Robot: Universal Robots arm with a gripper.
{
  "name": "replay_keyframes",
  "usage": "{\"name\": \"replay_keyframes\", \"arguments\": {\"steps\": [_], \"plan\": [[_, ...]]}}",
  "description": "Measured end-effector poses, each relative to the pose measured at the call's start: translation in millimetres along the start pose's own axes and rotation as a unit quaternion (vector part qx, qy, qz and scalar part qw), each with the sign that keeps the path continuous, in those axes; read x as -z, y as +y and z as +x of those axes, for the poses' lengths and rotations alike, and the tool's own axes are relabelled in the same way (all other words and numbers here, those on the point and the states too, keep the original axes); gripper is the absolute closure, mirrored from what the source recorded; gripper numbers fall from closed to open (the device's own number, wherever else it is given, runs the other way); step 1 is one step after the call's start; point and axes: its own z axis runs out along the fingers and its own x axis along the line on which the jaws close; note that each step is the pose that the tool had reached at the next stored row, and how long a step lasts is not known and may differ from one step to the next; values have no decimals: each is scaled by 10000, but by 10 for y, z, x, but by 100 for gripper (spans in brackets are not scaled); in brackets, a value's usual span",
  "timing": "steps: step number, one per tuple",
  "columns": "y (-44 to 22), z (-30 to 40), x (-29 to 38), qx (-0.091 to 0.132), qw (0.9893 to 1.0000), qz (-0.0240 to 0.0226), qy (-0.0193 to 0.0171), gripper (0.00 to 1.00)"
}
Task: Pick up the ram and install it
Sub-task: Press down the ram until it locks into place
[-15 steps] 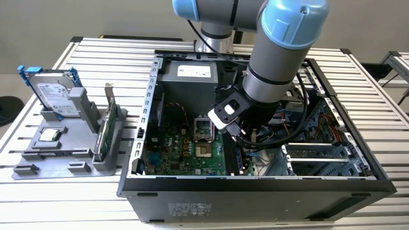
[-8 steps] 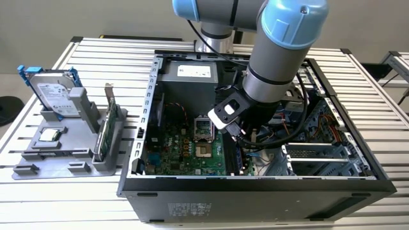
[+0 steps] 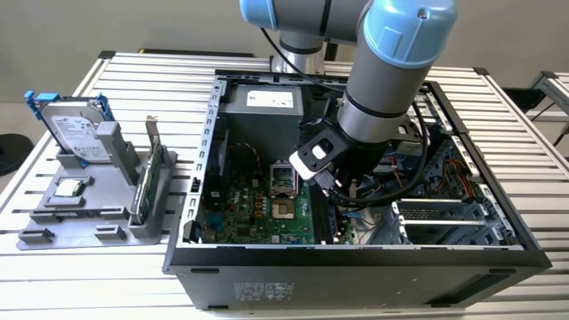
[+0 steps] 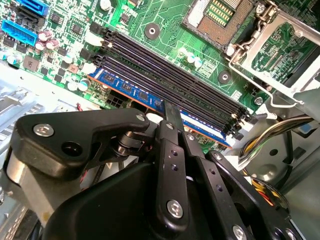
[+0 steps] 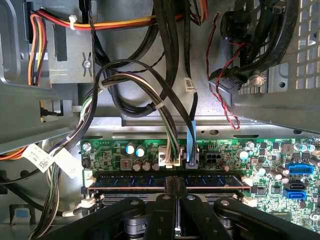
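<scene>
fingers: black fingers (image 4: 172, 116) pinched shut on ram mid-length
ram: long thin blue circuit-board stick (image 4: 131, 89) between fingertips, seated along black motherboard slots (image 4: 170, 75)

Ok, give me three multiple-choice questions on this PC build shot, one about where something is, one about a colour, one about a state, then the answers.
1. Where is the ram now?
A. Lying on the metal table
B. At the black motherboard slots inside the computer case
C. Standing in the grey holder tray

2. What colour is the motherboard?
A. Green
B. Red
C. White

3. What state is the gripper in?
A. Wide open above the case
B. Shut on the hard drive
C. Shut on the ram

Answers:
1. B, in both wrist views the ram lies along the black slots, and the exterior view shows the arm reaching into the computer case.
2. A, its board surface is green around the processor socket.
3. C, in the second wrist view the fingers meet on the ram's edge.
</scene>
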Motion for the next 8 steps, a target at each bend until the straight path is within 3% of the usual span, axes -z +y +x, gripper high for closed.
{"name": "replay_keyframes", "arguments": {"steps": [5,8], "plan": [[1,1,-1,0,10000,1,-7,100],[0,4,45,0,10000,-3,14,100]]}}
